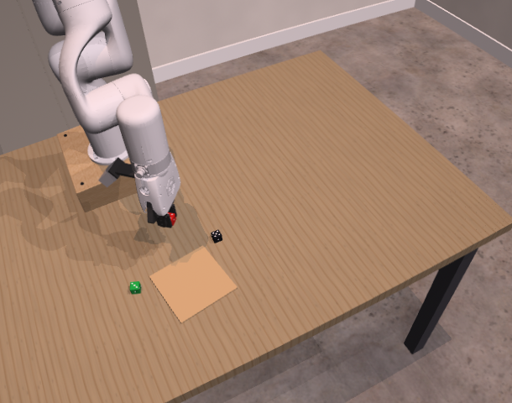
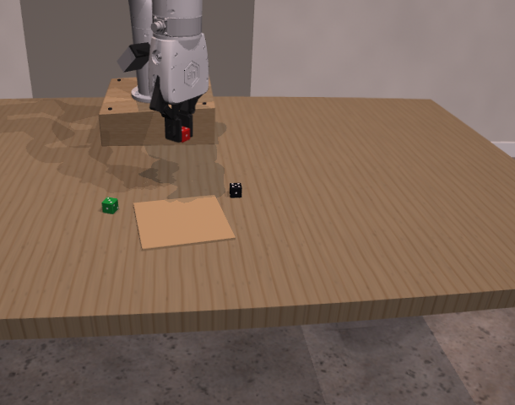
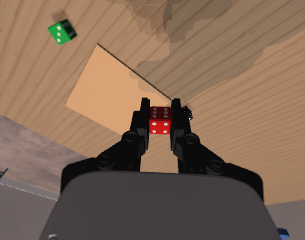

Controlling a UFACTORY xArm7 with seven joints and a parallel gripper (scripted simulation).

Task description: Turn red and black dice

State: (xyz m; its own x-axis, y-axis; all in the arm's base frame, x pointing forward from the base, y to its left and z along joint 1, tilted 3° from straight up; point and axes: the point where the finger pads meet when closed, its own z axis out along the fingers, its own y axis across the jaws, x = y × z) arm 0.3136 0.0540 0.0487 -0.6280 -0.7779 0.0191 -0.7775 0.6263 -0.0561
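Note:
My gripper (image 1: 165,219) (image 2: 181,131) (image 3: 160,109) is shut on the red die (image 1: 173,218) (image 2: 185,134) (image 3: 160,126) and holds it above the table, behind the mat. In the wrist view its bright face shows four pips and its darker face six. The black die (image 1: 216,236) (image 2: 235,190) (image 3: 189,114) lies on the table off the mat's back right corner, with several pips on top; a finger partly hides it in the wrist view. The green die (image 1: 135,287) (image 2: 110,205) (image 3: 61,32) lies left of the mat, three pips on top. The mat (image 1: 193,284) (image 2: 183,224) (image 3: 107,85) lies flat and bears no die.
The wooden base block (image 1: 107,198) (image 2: 157,128) of the arm stands behind the gripper. The table's front edge (image 1: 290,343) (image 2: 257,317) runs beyond the mat. Arm shadows fall across the table behind and left of the mat.

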